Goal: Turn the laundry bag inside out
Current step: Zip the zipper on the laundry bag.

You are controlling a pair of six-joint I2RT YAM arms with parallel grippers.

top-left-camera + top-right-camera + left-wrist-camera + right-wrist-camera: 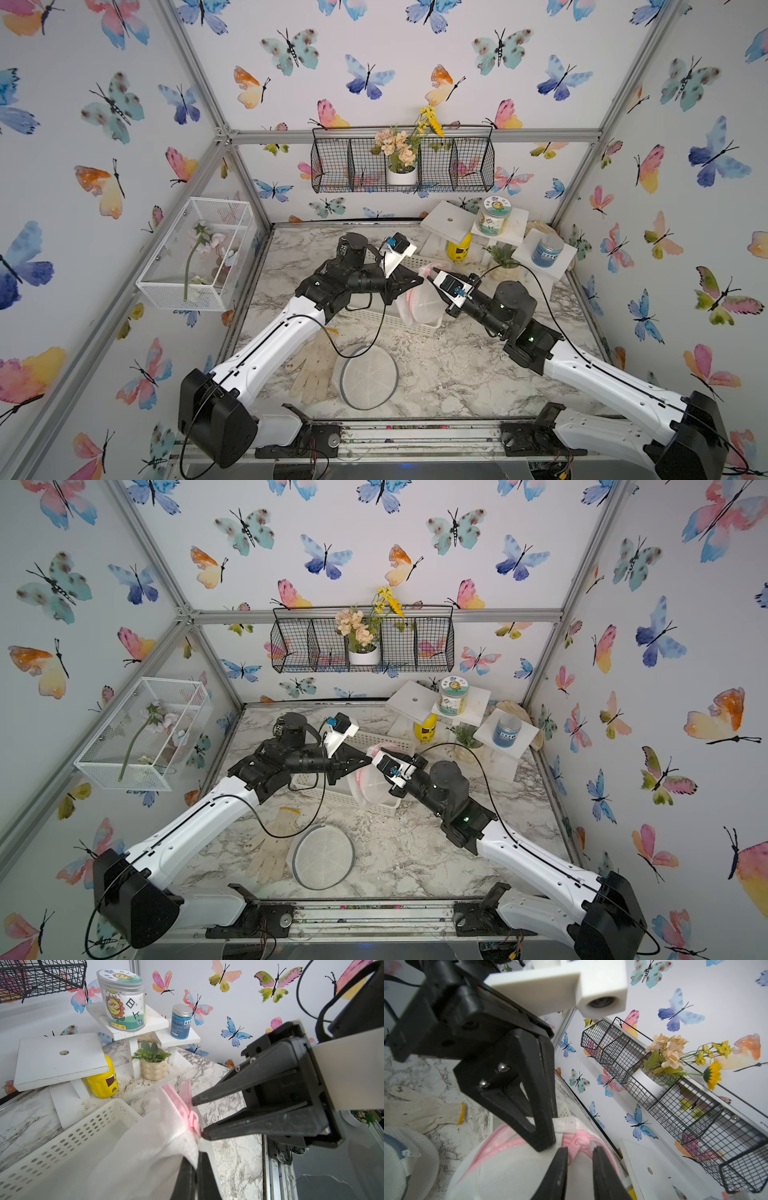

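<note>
One marble counter carries a white perforated basket. Over the basket's end hangs the white mesh laundry bag, lifted clear between both arms. The left pincer is clamped together on the bag's rim. The right pincer stands apart, straddling the pink zipper.

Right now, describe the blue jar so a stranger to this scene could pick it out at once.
In the far right corner of the marble table stands a white tiered stand. The blue jar sits on its platform nearest the right wall. Unlike the bigger sunflower-label jar beside it and the yellow bottle under another platform, it is small, blue and silver-lidded.
</note>
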